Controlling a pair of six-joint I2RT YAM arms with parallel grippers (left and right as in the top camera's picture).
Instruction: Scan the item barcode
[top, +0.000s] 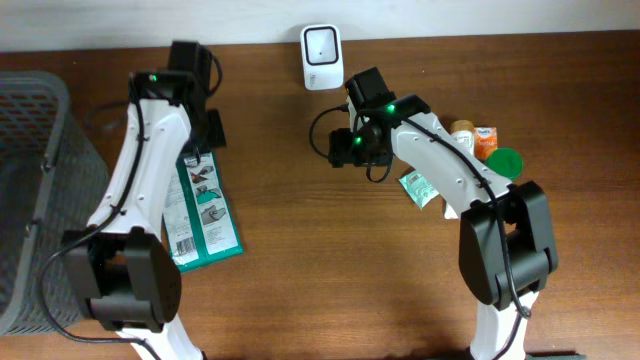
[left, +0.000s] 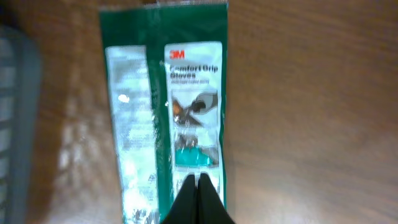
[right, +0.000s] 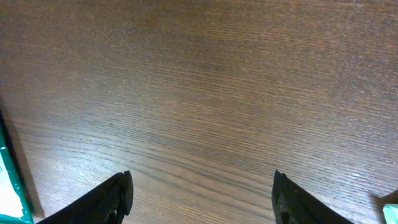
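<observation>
A green 3M Comfort Grip gloves package (top: 203, 215) lies flat on the wooden table at the left, seen lengthwise in the left wrist view (left: 186, 93). My left gripper (top: 204, 150) hovers over its far end, fingers (left: 198, 183) pressed together and shut with nothing between them. The white barcode scanner (top: 321, 45) stands at the back centre. My right gripper (top: 343, 148) is just in front of the scanner, open (right: 202, 180) over bare wood and holding nothing. The package's edge (right: 7, 180) shows at the far left of the right wrist view.
A grey mesh basket (top: 30, 150) fills the left edge of the table. At the right lie a small green and white sachet (top: 418, 188), an orange bottle (top: 463, 135), a small orange packet (top: 486, 142) and a green lid (top: 503, 162).
</observation>
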